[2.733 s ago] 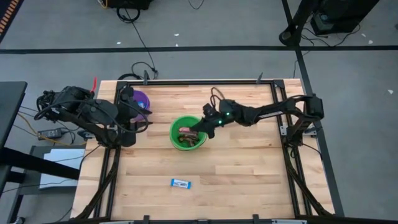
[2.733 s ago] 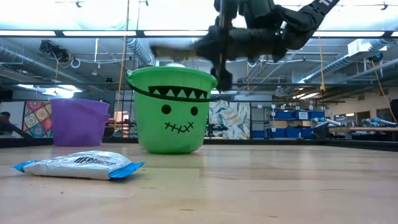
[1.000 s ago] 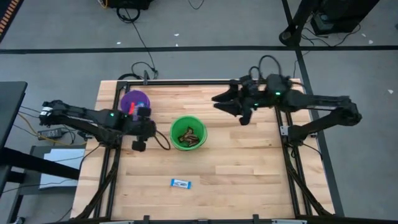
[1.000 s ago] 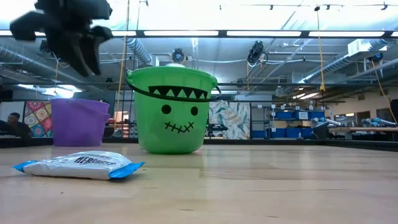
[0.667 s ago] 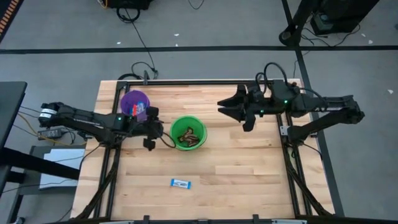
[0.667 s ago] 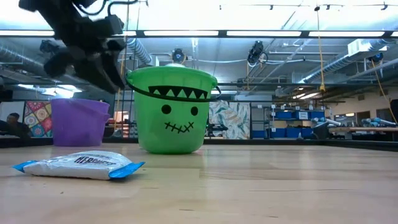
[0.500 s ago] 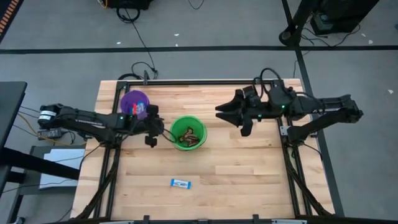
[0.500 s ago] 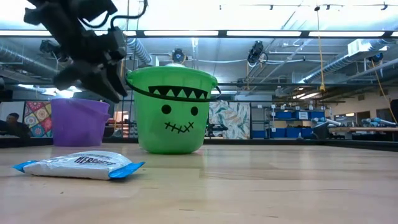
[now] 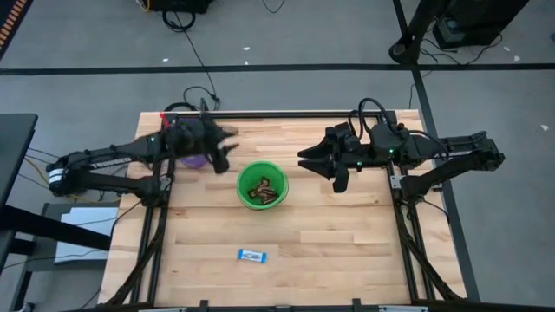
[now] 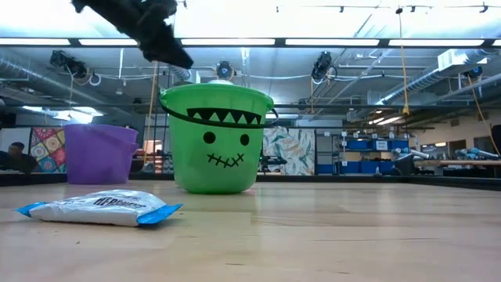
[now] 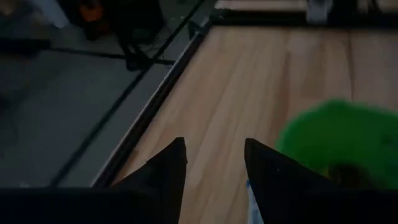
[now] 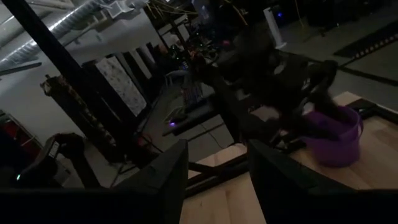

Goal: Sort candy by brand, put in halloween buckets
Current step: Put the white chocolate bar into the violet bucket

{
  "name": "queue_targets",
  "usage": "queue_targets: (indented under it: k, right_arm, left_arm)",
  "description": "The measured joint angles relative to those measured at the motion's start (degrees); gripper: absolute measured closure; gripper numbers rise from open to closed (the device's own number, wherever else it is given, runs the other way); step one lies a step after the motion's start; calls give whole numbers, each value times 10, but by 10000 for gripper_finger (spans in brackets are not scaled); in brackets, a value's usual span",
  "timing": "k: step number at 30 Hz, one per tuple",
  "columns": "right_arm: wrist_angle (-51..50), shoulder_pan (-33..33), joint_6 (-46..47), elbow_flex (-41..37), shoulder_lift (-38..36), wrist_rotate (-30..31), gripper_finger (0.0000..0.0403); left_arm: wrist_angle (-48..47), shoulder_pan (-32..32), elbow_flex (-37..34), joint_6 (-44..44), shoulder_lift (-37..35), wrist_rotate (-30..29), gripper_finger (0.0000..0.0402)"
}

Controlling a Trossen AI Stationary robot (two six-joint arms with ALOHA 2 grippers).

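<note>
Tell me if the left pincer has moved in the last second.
Yes. In the high view the left pincer has swung away from the near-left side of the green bucket toward the table's far edge, beside the purple bucket.

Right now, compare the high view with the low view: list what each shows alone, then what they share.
Only the high view shows the brown candy inside the green bucket, the right gripper open above bare table to the right of that bucket, and both whole arms.

Only the low view shows the stitched face on the green bucket, the writing on the blue-and-white candy, and the room behind with a person.

Both show the purple bucket, the green bucket, the lone blue-and-white candy on the table, and the left gripper raised and open.
</note>
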Motion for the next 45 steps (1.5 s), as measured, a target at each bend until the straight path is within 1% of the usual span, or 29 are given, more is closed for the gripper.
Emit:
queue_targets:
  k: [2, 5, 8, 10, 12, 14, 19, 22, 26, 29, 31, 34, 40, 42, 45]
  right_arm:
    - [0, -1, -4, 0, 0, 0, 227]
    - [0, -4, -5, 0, 0, 0, 227]
    - [0, -4, -7, 0, 0, -4, 227]
    - [0, -4, -8, 0, 0, -5, 227]
    - [0, -2, -7, 0, 0, -5, 227]
    - [0, 2, -6, 0, 0, -5, 227]
    - [0, 7, -5, 0, 0, -5, 227]
    - [0, 8, -5, 0, 0, -6, 227]
    - [0, 8, -9, 0, 0, -6, 227]
    - [0, 8, -14, 0, 0, -6, 227]
    - [0, 8, -14, 0, 0, -6, 227]
    - [0, 8, -13, 0, 0, -6, 227]
    - [11, 8, -13, 0, 0, -5, 227]
    - [14, 8, -13, 0, 0, -5, 227]
    - [17, 8, -13, 0, 0, -5, 227]
  left_arm:
    - [5, 41, 16, -44, 18, 40, 235]
    - [7, 101, 34, -139, 56, 100, 235]
    - [7, 144, 45, -215, 99, 167, 235]
    - [2, 161, 50, -241, 124, 186, 235]
    - [-13, 177, 57, -266, 147, 190, 235]
    - [-44, 199, 65, -277, 170, 207, 235]
    - [-99, 237, 70, -281, 226, 307, 235]
    - [-113, 245, 70, -270, 253, 339, 235]
    - [-99, 248, 70, -262, 281, 389, 235]
    - [-75, 247, 70, -250, 293, 394, 239]
    - [-59, 248, 70, -249, 298, 394, 249]
    - [-50, 248, 70, -249, 306, 394, 281]
    - [-52, 248, 70, -247, 331, 397, 381]
    - [-53, 248, 70, -247, 340, 403, 394]
    - [-55, 248, 70, -247, 357, 426, 394]
